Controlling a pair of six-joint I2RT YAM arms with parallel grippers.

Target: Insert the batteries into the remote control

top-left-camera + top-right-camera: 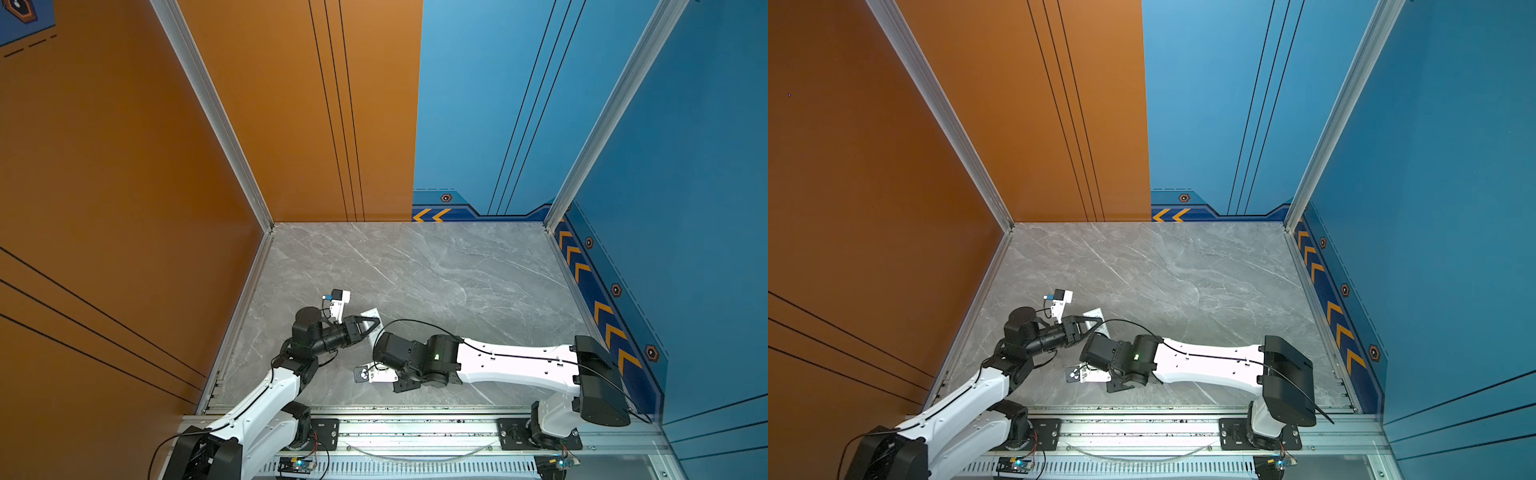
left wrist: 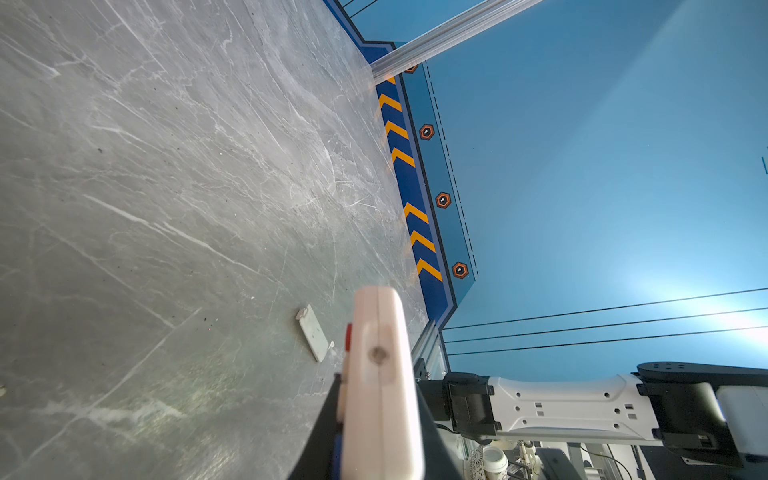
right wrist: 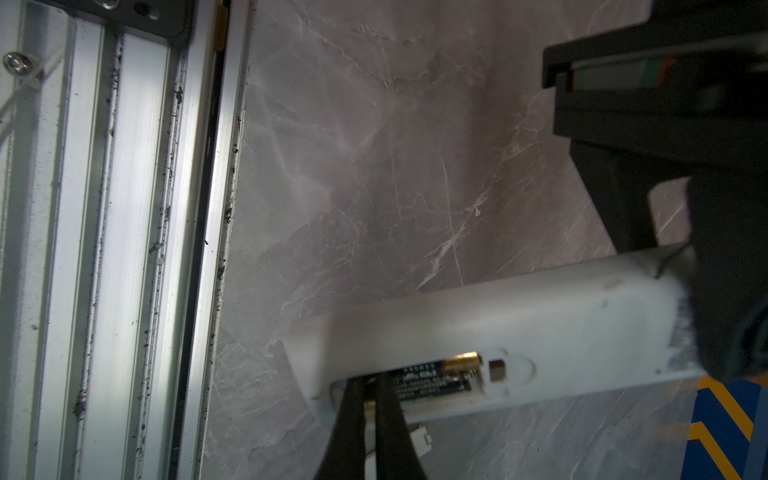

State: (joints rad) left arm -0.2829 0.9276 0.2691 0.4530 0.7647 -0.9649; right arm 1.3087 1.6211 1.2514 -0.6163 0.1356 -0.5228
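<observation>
Two closed claws we see: left claw (image 2: 376,419) holding long white plastic remote control (image 3: 519,320), right claw (image 3: 369,388) pressing on black gold-ended battery (image 3: 432,387).

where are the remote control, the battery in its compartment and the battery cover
remote control (image 3: 519,316), right wrist view, on its white body
battery (image 3: 461,361), right wrist view, on its gold end in the open compartment
battery cover (image 2: 314,338), left wrist view, on its flat white face
</observation>
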